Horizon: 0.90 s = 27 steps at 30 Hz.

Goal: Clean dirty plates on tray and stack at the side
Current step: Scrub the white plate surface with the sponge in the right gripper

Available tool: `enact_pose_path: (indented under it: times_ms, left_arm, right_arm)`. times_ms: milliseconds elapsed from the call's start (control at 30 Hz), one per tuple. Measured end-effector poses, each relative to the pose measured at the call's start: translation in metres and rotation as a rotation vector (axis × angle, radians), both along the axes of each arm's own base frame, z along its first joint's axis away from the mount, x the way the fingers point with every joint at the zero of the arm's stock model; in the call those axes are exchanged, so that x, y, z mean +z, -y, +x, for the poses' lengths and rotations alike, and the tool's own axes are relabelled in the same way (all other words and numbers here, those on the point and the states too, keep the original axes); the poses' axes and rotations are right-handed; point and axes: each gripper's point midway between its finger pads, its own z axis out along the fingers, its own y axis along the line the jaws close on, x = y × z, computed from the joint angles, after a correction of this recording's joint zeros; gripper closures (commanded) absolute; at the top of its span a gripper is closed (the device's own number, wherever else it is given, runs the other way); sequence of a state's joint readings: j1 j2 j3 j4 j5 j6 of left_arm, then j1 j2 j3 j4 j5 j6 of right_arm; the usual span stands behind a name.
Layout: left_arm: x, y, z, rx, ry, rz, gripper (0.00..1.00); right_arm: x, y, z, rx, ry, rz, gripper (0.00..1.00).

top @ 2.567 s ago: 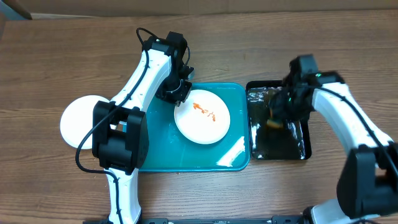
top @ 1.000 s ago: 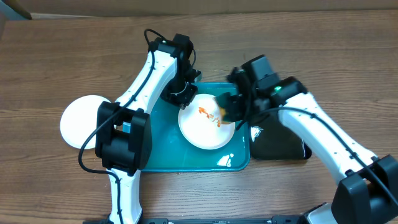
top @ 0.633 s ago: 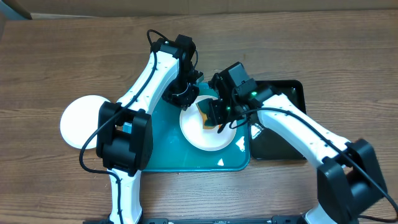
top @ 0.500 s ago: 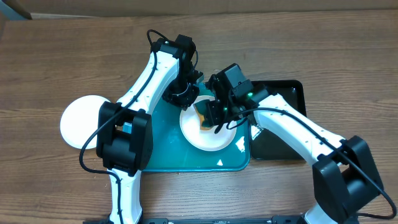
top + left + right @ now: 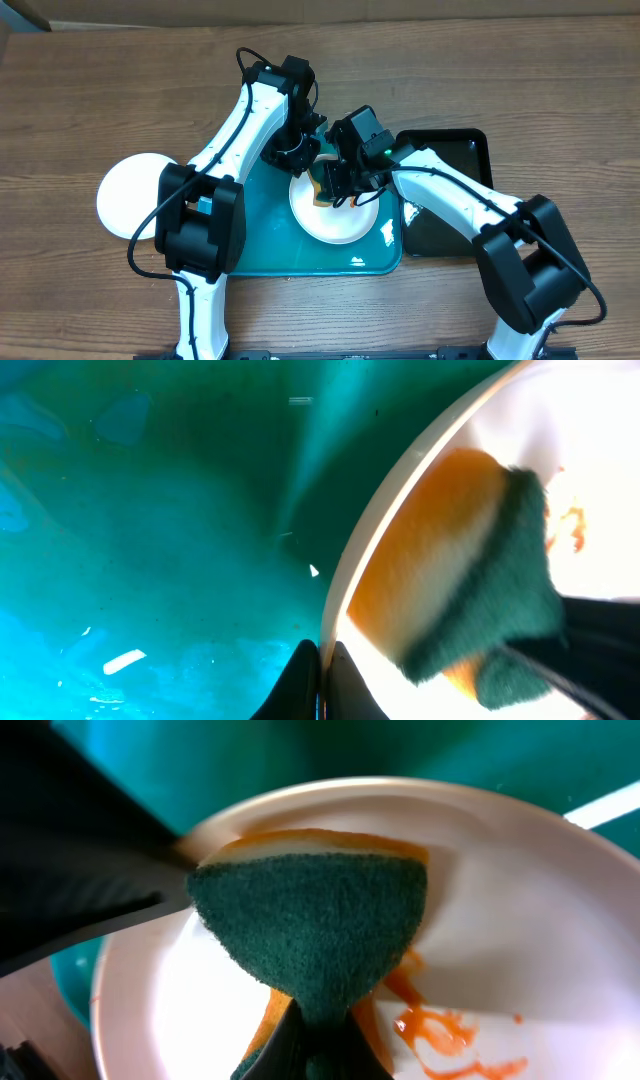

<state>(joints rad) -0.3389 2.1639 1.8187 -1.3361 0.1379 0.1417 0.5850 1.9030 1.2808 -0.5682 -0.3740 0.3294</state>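
Scrubbing starts: sponge has come over from the black tray onto the plate.
Right jaws pinch the sponge beside the sauce; left jaws clamp the rim, plate in the teal tray.

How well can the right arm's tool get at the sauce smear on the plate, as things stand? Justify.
Probably yes. The right tool grips the sponge over the plate, the sauce smear lies just beside the sponge, nothing between. The left tool pinches the plate's rim, off to one side.
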Motion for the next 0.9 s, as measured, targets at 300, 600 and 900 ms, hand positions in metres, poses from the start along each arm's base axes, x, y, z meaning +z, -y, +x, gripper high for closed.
enact_pose_path:
  times_ms: [300,600,900]
  left_arm:
    - [0.000,-0.001,-0.003,0.000,-0.011,0.004,0.96]
    - [0.000,-0.002,-0.005,0.000,-0.021,0.007,0.96]
    - [0.001,-0.001,-0.006,0.001,-0.026,0.001,0.96]
  right_arm:
    - [-0.020,0.024,-0.004,-0.071,-0.064,-0.111,0.96]
    - [-0.032,0.063,-0.016,-0.131,-0.170,-0.228,0.96]
    - [-0.030,0.075,-0.033,-0.117,-0.245,-0.281,0.96]
